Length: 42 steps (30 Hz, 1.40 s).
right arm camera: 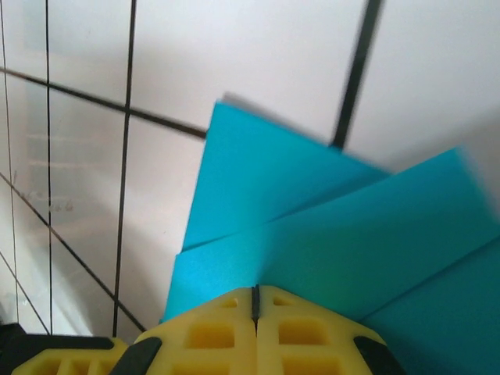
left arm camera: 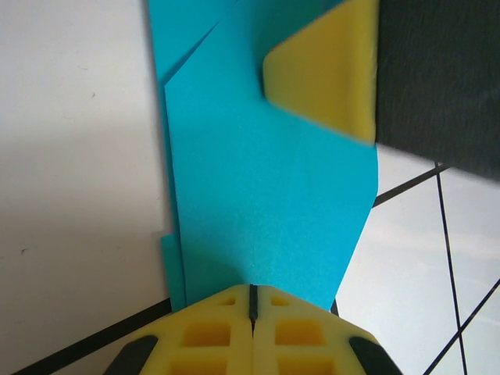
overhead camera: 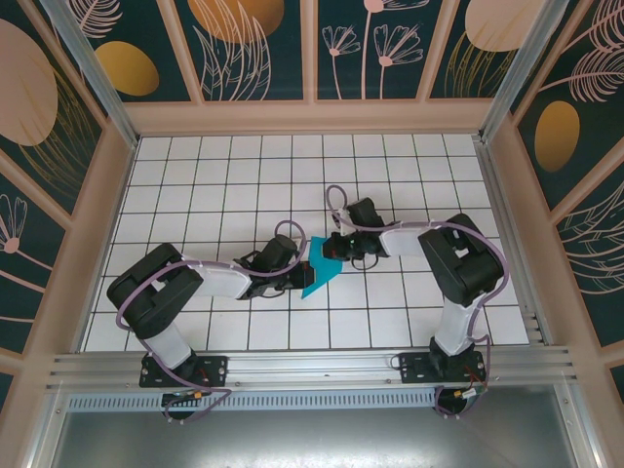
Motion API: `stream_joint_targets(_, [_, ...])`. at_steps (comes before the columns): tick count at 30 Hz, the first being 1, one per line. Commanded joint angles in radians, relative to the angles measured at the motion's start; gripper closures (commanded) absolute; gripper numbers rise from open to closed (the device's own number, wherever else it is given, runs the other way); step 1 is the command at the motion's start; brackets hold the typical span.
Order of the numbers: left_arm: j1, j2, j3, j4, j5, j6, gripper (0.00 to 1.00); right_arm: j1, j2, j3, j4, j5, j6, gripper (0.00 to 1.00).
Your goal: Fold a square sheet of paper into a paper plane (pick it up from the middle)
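Yellow fingertips of the left gripper (left arm camera: 252,301) sit closest in the left wrist view, pressed together with only a thin dark seam between them, and the creased teal sheet of paper (left arm camera: 266,195) lies under their tips, so they press on it from above. In that view the sheet runs away from the fingers as a tall strip with a slanted fold line near its far left corner. A second yellow finger (left arm camera: 328,78) on a dark body reaches in over the sheet's far right part.

In the right wrist view, the right gripper (right arm camera: 255,301) is likewise closed tight, fingers together, pressing on the paper (right arm camera: 312,226), which fans out beyond it in overlapping folded layers.

From above, both arms bend inward towards the middle of the white tiled table (overhead camera: 224,175). The left gripper (overhead camera: 295,274) meets the paper (overhead camera: 318,276) from the left and the right gripper (overhead camera: 333,250) meets it from the far right. The sheet lies between them as a small angular teal shape, just right of the table's centre. An aluminium rail (overhead camera: 312,366) runs along the near edge, carrying both arm bases.
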Motion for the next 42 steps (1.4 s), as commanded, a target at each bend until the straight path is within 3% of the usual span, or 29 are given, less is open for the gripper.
stream_joint_targets(1, [-0.004,0.016,-0.06,-0.132,0.004,-0.012,1.0,-0.073,0.036,0.052,0.002,0.055,-0.048,1.0])
stream_joint_targets(8, [-0.005,0.017,-0.067,-0.128,0.011,-0.007,1.0,-0.15,0.08,0.142,-0.029,0.089,-0.064,1.0])
stream_joint_targets(14, [-0.004,-0.028,-0.019,-0.136,-0.023,0.006,1.0,-0.15,-0.058,0.1,-0.047,0.097,-0.023,1.0])
stream_joint_targets(17, [-0.005,-0.075,0.036,-0.147,-0.073,0.009,0.83,-0.141,-0.142,0.033,-0.035,0.093,0.055,0.98])
stream_joint_targets(22, [-0.004,-0.165,0.097,-0.164,-0.195,-0.005,0.45,-0.095,-0.253,-0.093,0.027,0.074,0.229,0.72])
stream_joint_targets(25, [0.004,-0.206,0.107,-0.202,-0.275,-0.017,0.29,-0.061,-0.283,-0.133,0.05,0.086,0.331,0.62])
stream_joint_targets(30, [0.021,-0.246,0.093,-0.217,-0.309,-0.035,0.21,-0.007,-0.252,-0.132,0.054,0.117,0.442,0.53])
stream_joint_targets(42, [0.089,-0.301,0.012,-0.201,-0.285,-0.092,0.11,0.057,-0.113,-0.058,0.077,0.094,0.487,0.52])
